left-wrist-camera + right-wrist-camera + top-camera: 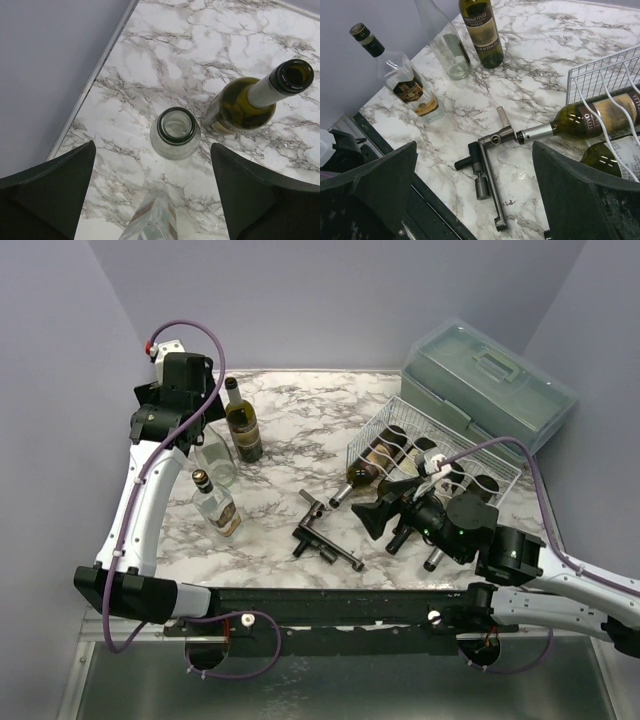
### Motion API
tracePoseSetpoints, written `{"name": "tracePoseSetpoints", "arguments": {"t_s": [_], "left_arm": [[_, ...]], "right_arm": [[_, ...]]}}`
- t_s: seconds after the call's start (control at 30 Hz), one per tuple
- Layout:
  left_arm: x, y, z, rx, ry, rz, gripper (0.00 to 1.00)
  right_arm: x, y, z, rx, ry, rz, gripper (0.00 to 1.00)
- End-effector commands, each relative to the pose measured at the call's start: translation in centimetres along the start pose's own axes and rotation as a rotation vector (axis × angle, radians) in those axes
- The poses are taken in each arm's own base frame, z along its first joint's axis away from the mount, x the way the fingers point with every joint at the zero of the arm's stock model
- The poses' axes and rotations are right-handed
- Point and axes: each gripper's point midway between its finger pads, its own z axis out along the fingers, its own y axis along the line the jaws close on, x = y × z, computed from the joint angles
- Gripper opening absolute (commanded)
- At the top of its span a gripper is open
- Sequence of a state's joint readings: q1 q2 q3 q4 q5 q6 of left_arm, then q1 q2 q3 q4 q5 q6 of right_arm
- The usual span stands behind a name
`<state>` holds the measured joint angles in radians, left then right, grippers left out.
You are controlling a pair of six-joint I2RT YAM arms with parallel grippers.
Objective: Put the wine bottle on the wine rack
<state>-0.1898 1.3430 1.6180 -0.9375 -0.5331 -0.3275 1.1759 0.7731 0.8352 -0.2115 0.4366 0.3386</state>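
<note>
Straight beneath left gripper [152,150], jaws fully spread and empty: clear wine bottle [176,131] upright, axis vertical, mouth centred in the gap | green bottle [243,105] just right | wine rack [372,428] well right, by right gripper [475,150], likewise spread, empty | left gripper nearer

Found the wine rack [372,430] at right on the table [300,420], the lidded box [490,380] just behind it. Saw bottles lying in it, the leftmost racked bottle [372,465] poking its neck past the front edge toward a metal tool [325,535] at centre front. Noted three standing upright at left: rear bottle [243,425], middle bottle [218,465], front bottle [217,505].
</note>
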Motion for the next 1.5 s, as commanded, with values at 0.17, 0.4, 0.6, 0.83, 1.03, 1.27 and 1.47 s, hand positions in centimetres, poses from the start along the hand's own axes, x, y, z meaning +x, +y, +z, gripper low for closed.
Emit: {"name": "tracePoseSetpoints", "arguments": {"t_s": [0.17, 0.4, 0.6, 0.83, 1.03, 1.27, 1.47], "left_arm": [[0.1, -1.5, 5.0, 0.084, 0.004, -0.016, 0.89], [1.0, -2.2, 6.3, 0.103, 0.023, 0.015, 0.71], [1.9, -2.3, 6.1, 0.122, 0.036, 0.024, 0.56], [0.8, -3.2, 4.4, 0.207, 0.010, 0.020, 0.27], [-1.6, -4.4, 2.1, 0.310, -0.044, -0.005, 0.04], [-3.4, -6.9, -0.9, 0.487, -0.065, -0.052, 0.00], [-5.2, -8.8, -4.6, 0.645, -0.076, -0.110, 0.00]], "right_arm": [[-0.5, -0.9, -0.7, 0.012, -0.047, -0.031, 1.00], [0.8, -0.7, -0.2, 0.021, 0.016, -0.030, 1.00], [1.2, -0.2, 0.0, -0.002, 0.022, 0.003, 1.00], [1.9, -0.6, 0.8, 0.041, 0.054, -0.017, 1.00], [1.8, -1.6, 1.2, 0.126, 0.066, -0.006, 1.00], [0.5, -0.8, 1.6, 0.101, 0.027, 0.025, 1.00], [-1.5, 1.3, 3.9, 0.060, 0.027, -0.049, 1.00]]}}
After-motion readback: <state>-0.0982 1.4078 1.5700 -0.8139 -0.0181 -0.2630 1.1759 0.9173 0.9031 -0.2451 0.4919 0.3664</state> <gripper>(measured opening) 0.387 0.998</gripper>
